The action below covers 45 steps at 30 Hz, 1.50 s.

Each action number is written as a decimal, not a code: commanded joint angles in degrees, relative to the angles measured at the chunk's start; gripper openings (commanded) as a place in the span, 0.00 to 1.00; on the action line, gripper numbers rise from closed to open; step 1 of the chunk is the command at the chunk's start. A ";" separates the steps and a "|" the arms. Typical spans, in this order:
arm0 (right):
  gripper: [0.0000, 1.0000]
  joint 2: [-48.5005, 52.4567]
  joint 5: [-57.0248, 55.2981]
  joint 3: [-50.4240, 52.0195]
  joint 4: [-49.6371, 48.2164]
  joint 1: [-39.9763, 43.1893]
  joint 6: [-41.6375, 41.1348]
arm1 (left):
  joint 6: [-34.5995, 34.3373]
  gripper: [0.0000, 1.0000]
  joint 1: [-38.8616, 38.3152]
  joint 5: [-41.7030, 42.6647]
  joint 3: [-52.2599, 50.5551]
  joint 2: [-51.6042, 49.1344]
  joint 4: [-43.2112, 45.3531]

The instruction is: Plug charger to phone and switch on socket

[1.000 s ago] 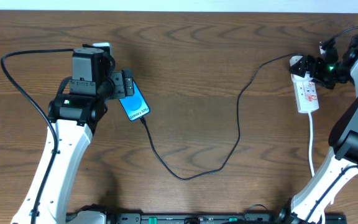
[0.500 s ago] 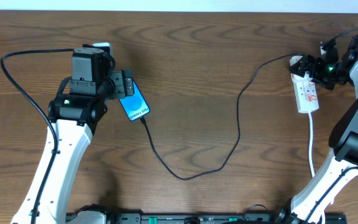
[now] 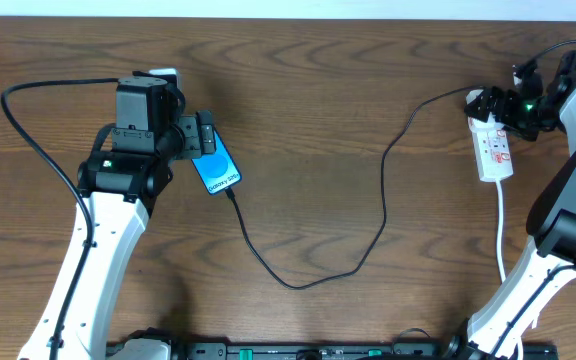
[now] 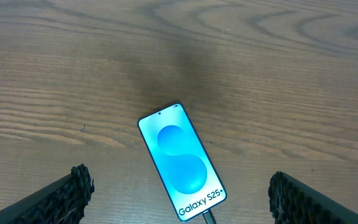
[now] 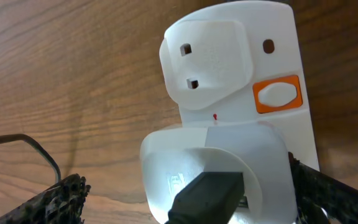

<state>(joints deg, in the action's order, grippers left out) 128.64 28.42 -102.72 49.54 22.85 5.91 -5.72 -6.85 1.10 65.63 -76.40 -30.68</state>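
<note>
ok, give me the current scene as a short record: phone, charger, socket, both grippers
phone: flat on table, screen lit
charger: plug at phone's bottom edge, looks seated; cable loops across to adapter
socket: far right, adapter plugged in; orange switch state unclear
left gripper: open, fingers either side of phone, apart from it
right gripper: open, straddling adapter

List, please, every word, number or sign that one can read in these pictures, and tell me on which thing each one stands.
"Galaxy S25+": dark letters at the lower end of the phone screen, in the left wrist view.
Red markings on the socket, overhead view: too small to read.
Raised mark on the white plug seated in the socket, right wrist view: too blurred to read.
No other text is legible.
</note>
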 commanded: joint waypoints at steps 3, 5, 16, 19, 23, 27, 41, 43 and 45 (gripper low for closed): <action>0.99 1.33 0.00 -1.44 -0.04 0.39 2.78 | 0.76 0.92 0.28 -0.72 0.59 -0.42 -0.15; 0.99 1.33 0.00 -1.44 0.13 0.46 2.86 | 0.76 0.93 0.28 -0.72 0.59 -0.42 -0.15; 0.99 1.33 -0.02 -1.44 5.01 0.81 2.25 | 0.76 0.93 0.28 -0.72 0.59 -0.42 -0.15; 0.99 1.33 0.00 -1.44 5.46 0.79 2.23 | 0.76 0.92 0.28 -0.72 0.59 -0.42 -0.15; 0.99 1.33 -0.02 -1.44 5.57 0.79 1.42 | 0.76 0.92 0.28 -0.72 0.59 -0.42 -0.15; 0.99 1.33 0.00 -1.44 5.38 0.76 1.42 | 0.76 0.92 0.28 -0.72 0.59 -0.42 -0.15; 0.99 1.36 3.65 -1.40 4.07 -0.24 -0.81 | 0.76 0.92 0.28 -0.72 0.59 -0.42 -0.15; 0.99 1.36 3.65 -1.40 4.20 -0.87 -1.20 | 0.76 0.92 0.28 -0.72 0.59 -0.42 -0.15; 0.99 1.36 3.65 -1.40 4.35 -1.31 -1.20 | 0.76 0.92 0.28 -0.72 0.59 -0.42 -0.15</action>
<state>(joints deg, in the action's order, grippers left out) 128.97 29.52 -103.88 53.28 23.51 6.28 -5.72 -6.85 1.10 65.63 -76.40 -30.68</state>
